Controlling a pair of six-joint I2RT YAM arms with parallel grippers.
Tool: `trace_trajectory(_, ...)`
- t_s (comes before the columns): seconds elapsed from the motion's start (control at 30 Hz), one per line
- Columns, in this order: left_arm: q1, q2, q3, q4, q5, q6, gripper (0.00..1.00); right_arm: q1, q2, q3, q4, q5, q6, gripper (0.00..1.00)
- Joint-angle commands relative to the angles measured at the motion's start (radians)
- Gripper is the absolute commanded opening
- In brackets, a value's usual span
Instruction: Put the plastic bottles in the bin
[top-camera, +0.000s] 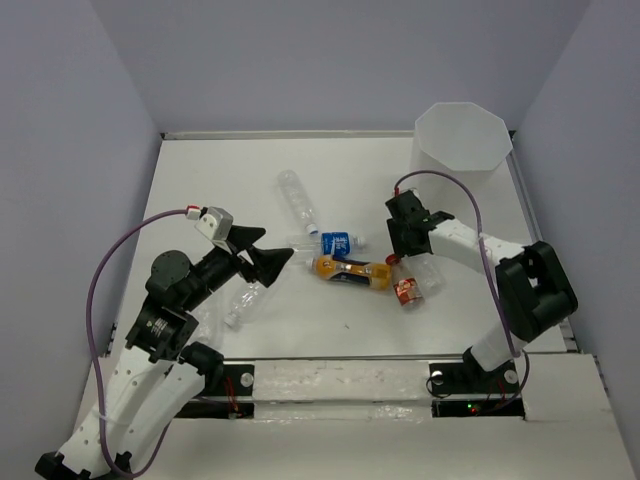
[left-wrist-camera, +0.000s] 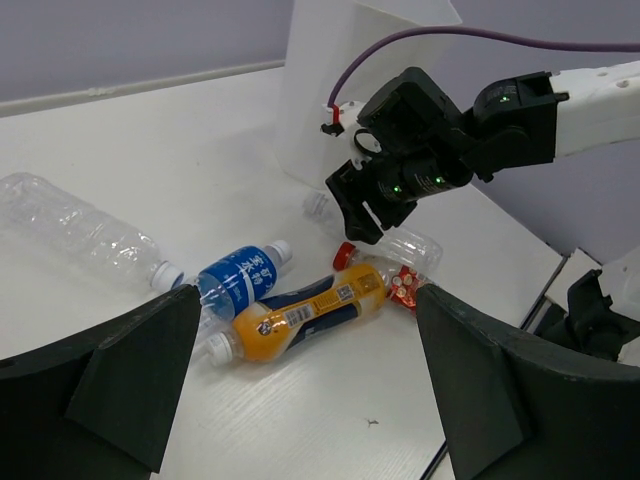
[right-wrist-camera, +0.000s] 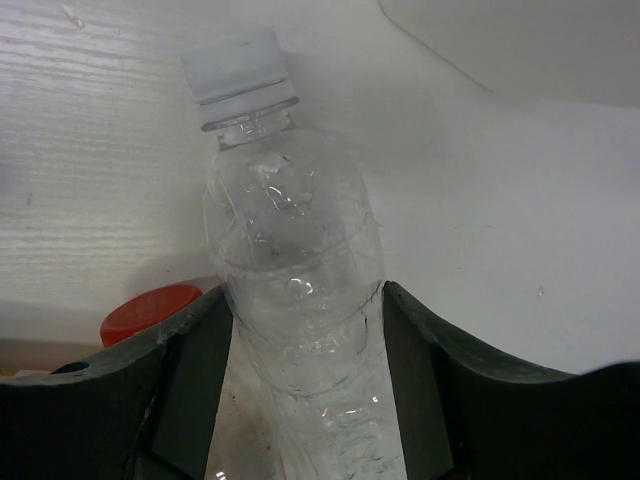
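**One clear bottle gripped on the table, close to the bin**

One white-capped clear bottle (right-wrist-camera: 290, 230) lies on its side on the white table (top-camera: 200, 180), its cap pointing away from the right wrist camera. The right gripper (right-wrist-camera: 300, 296) straddles its body, and the dark fingers (right-wrist-camera: 190, 380) are closed against it on both sides. The bottle rests on the tabletop and is not lifted. The bin (top-camera: 455, 160) stands upright at the far right corner, near this gripper and apart from it.

A small red-labelled bottle (top-camera: 408, 291) lies just beside the gripped one, and its red cap (right-wrist-camera: 150, 312) shows next to the left finger in the right wrist view.

Toward the middle of the table, the orange-filled bottle (top-camera: 350, 272) lies on its side. The blue-labelled bottle (top-camera: 337, 242) lies just beyond it, so close that they look to be touching. A long clear bottle (top-camera: 296, 200) lies farther back, with its capped end near the blue-labelled one.

On the left side, the left gripper (top-camera: 277, 242) hangs above the table with its fingers spread wide and nothing between them — it points toward the cluster of bottles. Another clear bottle (top-camera: 243, 300) lies on its side just beside the left arm, on the near side of that gripper.
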Motion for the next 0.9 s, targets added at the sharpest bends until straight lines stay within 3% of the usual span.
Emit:
trace_trajectory(0.0, 0.002, -0.006, 0.044, 0.028, 0.023, 0.012, 0.99, 0.043, -0.010, 0.016, 0.017, 0.076, -0.003, 0.26)
trace_trajectory(0.33, 0.003, -0.003, 0.042, 0.035, 0.017, 0.002, 0.99, 0.184, -0.302, 0.120, -0.021, 0.233, -0.078, 0.17)
trace_trajectory(0.53, 0.010, 0.007, 0.040, 0.041, 0.017, -0.002, 0.99, 0.257, -0.415, 0.288, -0.005, 0.140, -0.101, 0.13)
trace_trajectory(0.73, 0.011, 0.017, 0.040, 0.042, 0.017, -0.007, 0.99, 0.257, -0.425, 0.459, 0.305, 0.190, -0.273, 0.11)
trace_trajectory(0.77, 0.011, 0.017, 0.040, 0.042, 0.017, -0.005, 0.99, 0.257, -0.410, 0.465, 0.462, 0.225, -0.320, 0.11)
trace_trajectory(0.87, 0.014, 0.014, 0.040, 0.042, 0.017, -0.005, 0.99, 0.199, -0.328, 0.516, 0.686, 0.302, -0.497, 0.11)
